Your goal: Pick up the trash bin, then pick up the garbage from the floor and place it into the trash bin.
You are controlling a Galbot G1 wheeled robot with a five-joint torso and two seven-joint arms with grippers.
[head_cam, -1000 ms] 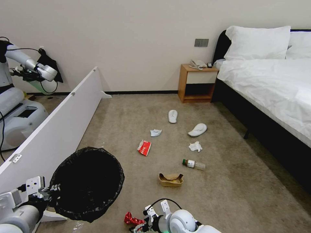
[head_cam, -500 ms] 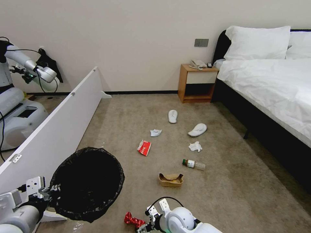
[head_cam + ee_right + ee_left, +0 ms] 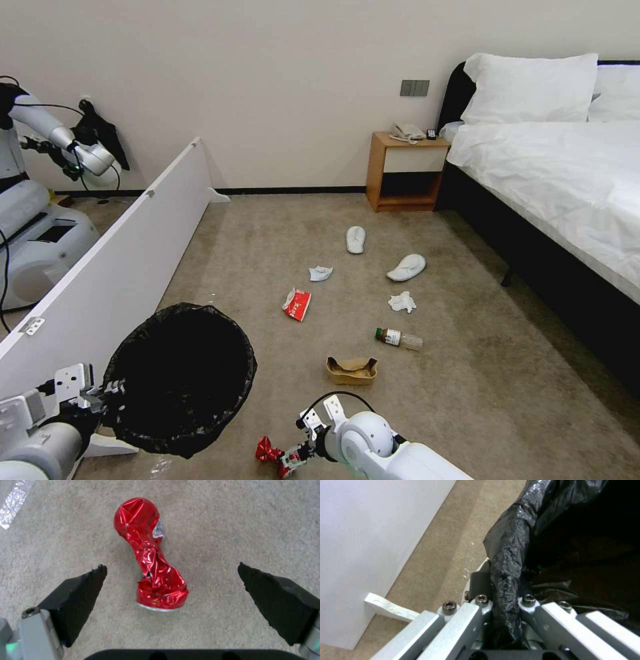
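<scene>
My left gripper [image 3: 505,600] clamps the trash bin [image 3: 180,377], lifted; my right gripper [image 3: 171,580], spread, straddles the red can [image 3: 150,555]; no litter binned yet.

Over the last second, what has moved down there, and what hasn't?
The right gripper has swung in over the crushed red can and now straddles it, open, without gripping. The can lies where it was on the carpet. The left gripper stays shut on the rim of the trash bin, held in the same spot. The other litter is unmoved.
</scene>
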